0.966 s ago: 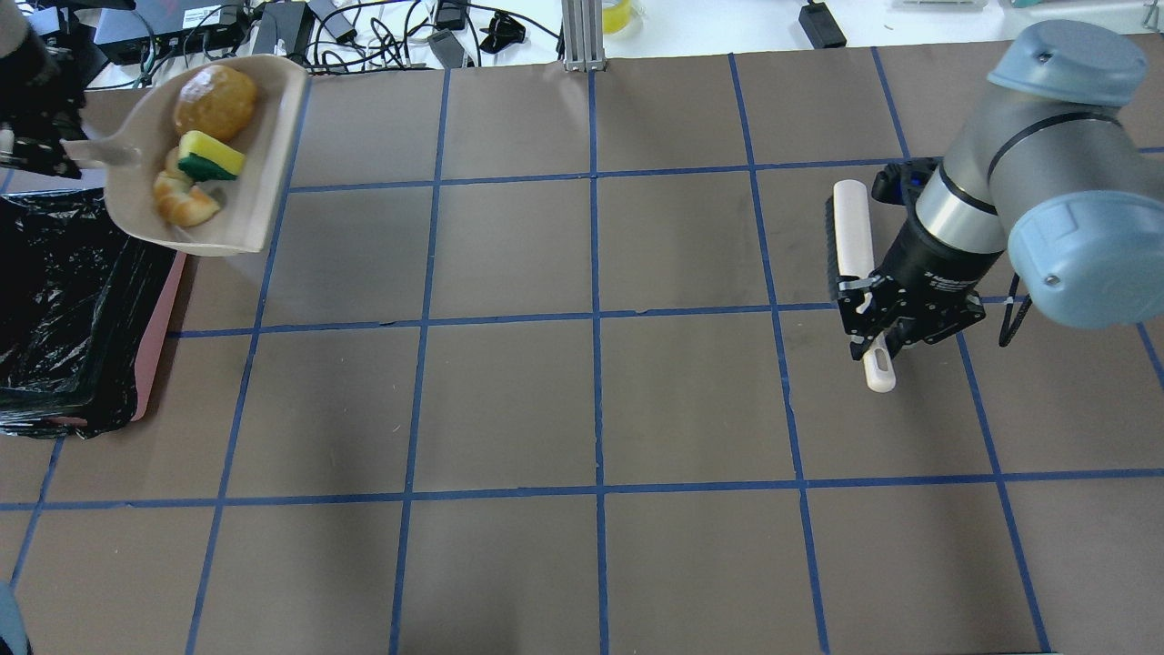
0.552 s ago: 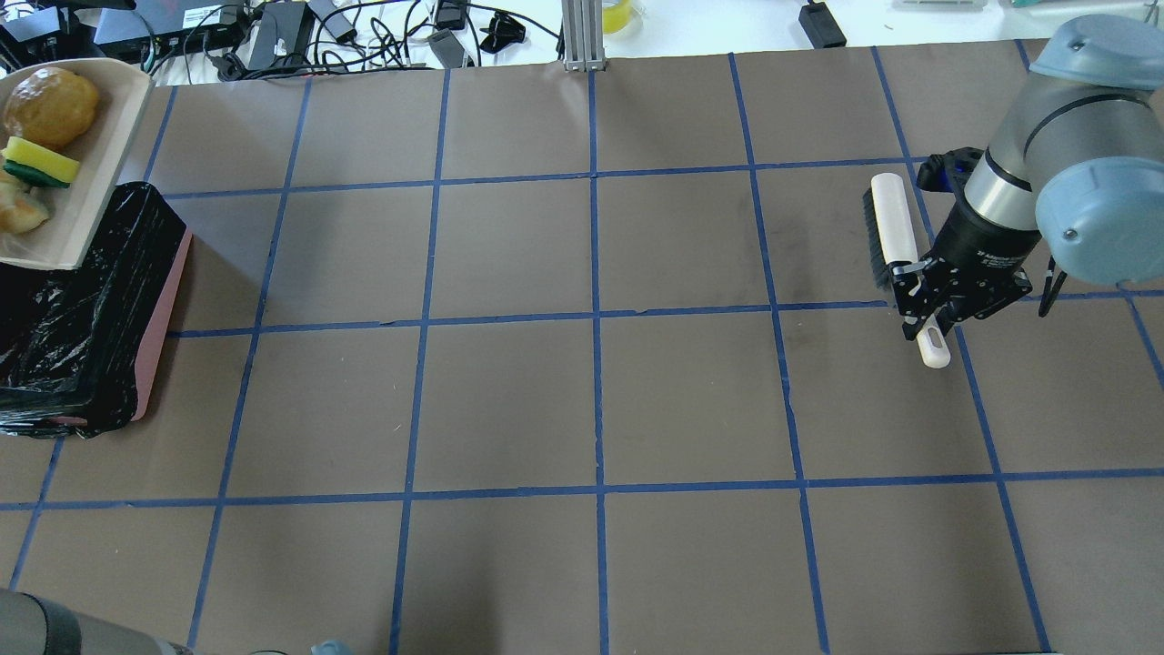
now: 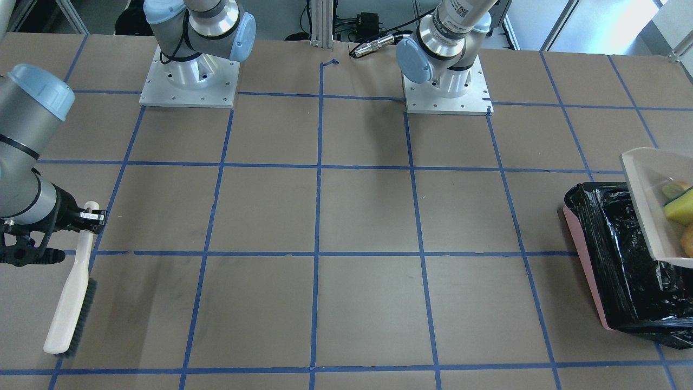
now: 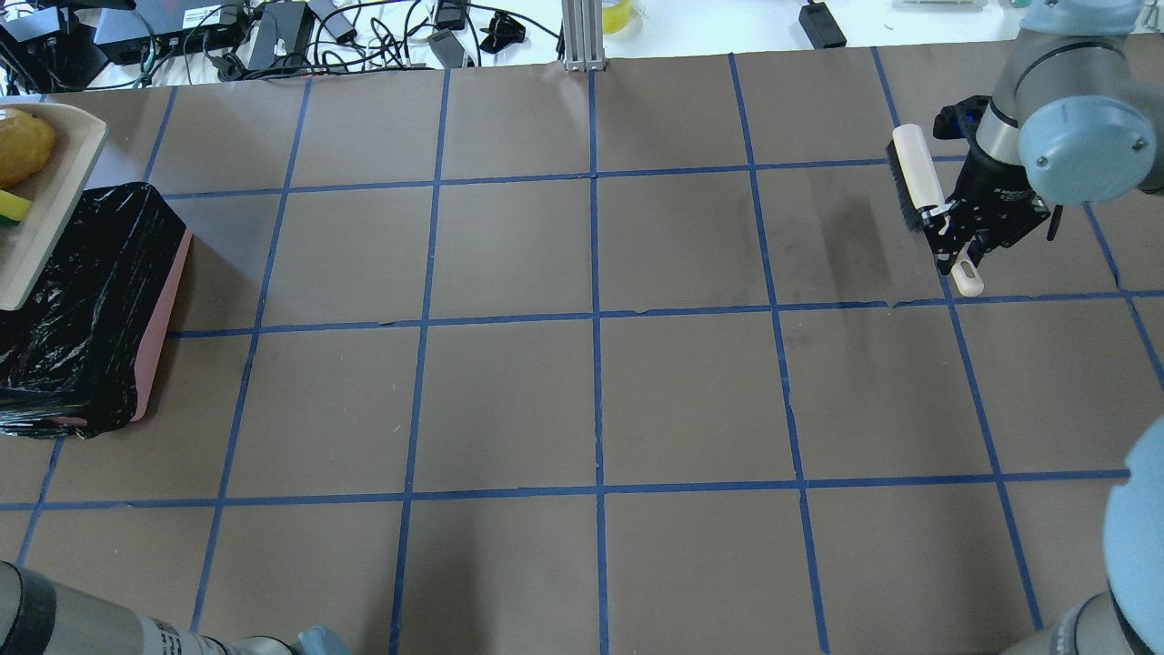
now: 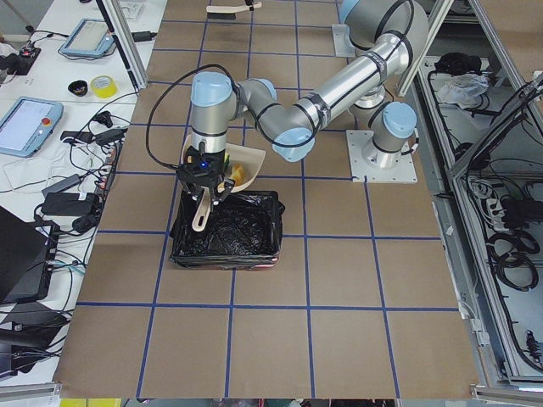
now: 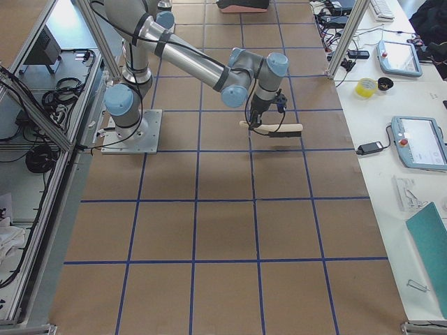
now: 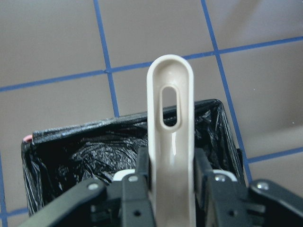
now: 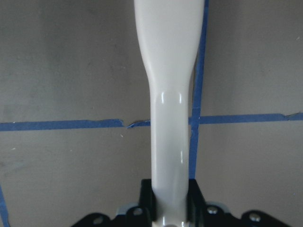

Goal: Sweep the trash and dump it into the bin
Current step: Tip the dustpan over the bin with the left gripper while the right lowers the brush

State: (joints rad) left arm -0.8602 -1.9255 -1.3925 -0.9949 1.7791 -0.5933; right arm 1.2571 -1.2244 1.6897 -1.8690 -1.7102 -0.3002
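The beige dustpan (image 4: pixel 50 205) hangs over the far left part of the pink bin (image 4: pixel 162 318), which is lined with a black bag (image 3: pixel 628 271). The pan holds the golden-brown lump (image 4: pixel 20 146) and the yellow sponge (image 3: pixel 683 208). The peel piece is mostly cut off by the frame edges. My left gripper (image 7: pixel 171 161) is shut on the dustpan handle (image 7: pixel 170 94), above the bag. My right gripper (image 4: pixel 959 244) is shut on the white brush (image 4: pixel 912 173) by its handle (image 8: pixel 170 94), and holds it low over the table's far right.
Cables and power bricks (image 4: pixel 273 32) lie beyond the table's far edge. A metal post (image 4: pixel 582 32) stands at the far middle. The arm bases (image 3: pixel 189 76) sit at the robot's side of the blue-taped brown table (image 4: pixel 591 364).
The dustpan with the trash has moved left, over the bin and mostly out of the overhead view. My right arm has carried the brush right and toward the far edge.
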